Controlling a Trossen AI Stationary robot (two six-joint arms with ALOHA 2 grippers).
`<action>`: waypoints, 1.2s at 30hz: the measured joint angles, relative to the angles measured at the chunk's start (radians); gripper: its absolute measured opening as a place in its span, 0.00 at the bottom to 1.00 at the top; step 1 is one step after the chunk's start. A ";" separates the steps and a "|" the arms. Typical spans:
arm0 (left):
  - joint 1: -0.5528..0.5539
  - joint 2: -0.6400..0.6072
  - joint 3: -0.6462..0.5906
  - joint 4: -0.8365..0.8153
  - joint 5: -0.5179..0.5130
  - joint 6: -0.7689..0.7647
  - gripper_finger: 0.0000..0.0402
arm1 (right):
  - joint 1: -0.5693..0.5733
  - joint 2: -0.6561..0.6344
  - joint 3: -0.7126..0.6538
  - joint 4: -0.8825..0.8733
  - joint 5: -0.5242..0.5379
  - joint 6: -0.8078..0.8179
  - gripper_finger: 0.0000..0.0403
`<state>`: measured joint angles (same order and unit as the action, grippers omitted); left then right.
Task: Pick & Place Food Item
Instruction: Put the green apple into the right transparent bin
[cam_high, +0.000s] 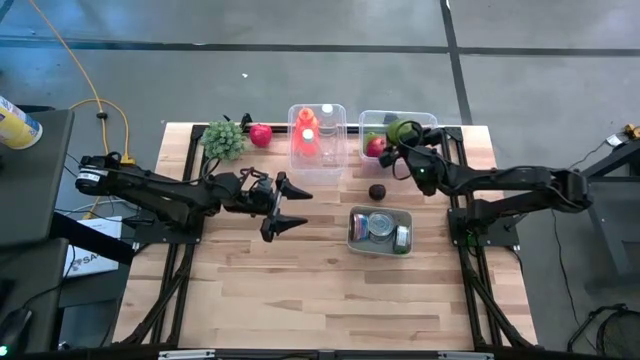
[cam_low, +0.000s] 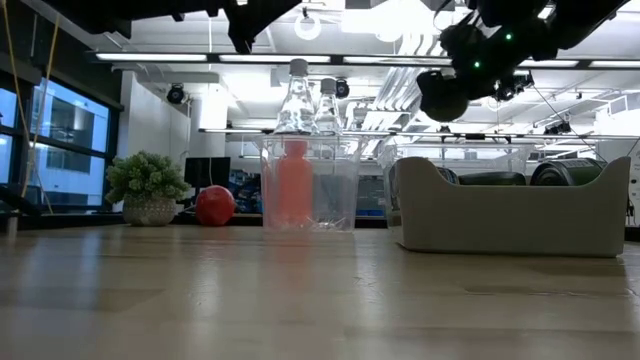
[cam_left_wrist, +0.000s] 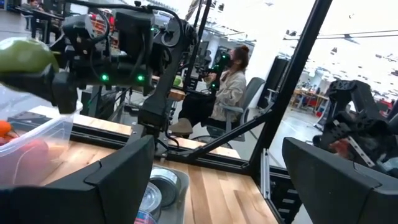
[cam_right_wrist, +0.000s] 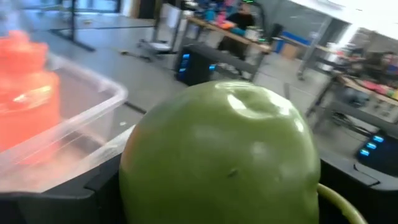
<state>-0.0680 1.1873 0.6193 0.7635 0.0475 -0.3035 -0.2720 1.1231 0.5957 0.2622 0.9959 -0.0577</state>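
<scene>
A green apple (cam_high: 404, 129) hangs in my right gripper (cam_high: 408, 142), which is shut on it over the clear bin (cam_high: 428, 122) at the table's far right. The apple fills the right wrist view (cam_right_wrist: 217, 149) and shows as a dark ball in the low view (cam_low: 443, 95). A red fruit (cam_high: 375, 147) lies in that bin. A dark round food item (cam_high: 377, 192) sits on the bare table in front of the bin. My left gripper (cam_high: 297, 207) hovers open left of the table's middle, with nothing between its fingers (cam_left_wrist: 99, 180). My right gripper pinches the green apple between its two fingers, one on each side (cam_right_wrist: 127, 186) of the fruit. The fingers reach in about level from the table's right side. The apple is lifted clear of the table and the bin, its stem dimple (cam_right_wrist: 249, 106) turned upward.
A clear bin with a red and a clear bottle (cam_high: 318, 140) stands at the far middle. A small potted plant (cam_high: 225, 140) and a red apple (cam_high: 260, 134) stand far left. A grey bin of cans (cam_high: 380, 231) sits right of centre. A seated person (cam_left_wrist: 230, 87) shows beyond the table.
</scene>
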 joint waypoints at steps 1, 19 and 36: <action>0.002 0.000 0.000 0.000 0.000 0.000 0.85 | -0.003 0.004 0.000 0.000 -0.028 -0.004 0.85; -0.022 0.000 0.000 0.000 0.004 -0.063 0.85 | -0.012 0.004 0.000 -0.088 0.018 0.185 0.85; -0.022 0.000 0.000 0.000 0.004 -0.064 0.85 | -0.025 0.004 0.000 -0.076 0.025 0.092 0.90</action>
<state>-0.0902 1.1873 0.6193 0.7638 0.0513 -0.3672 -0.2966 1.1275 0.5953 0.1862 1.0206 0.0348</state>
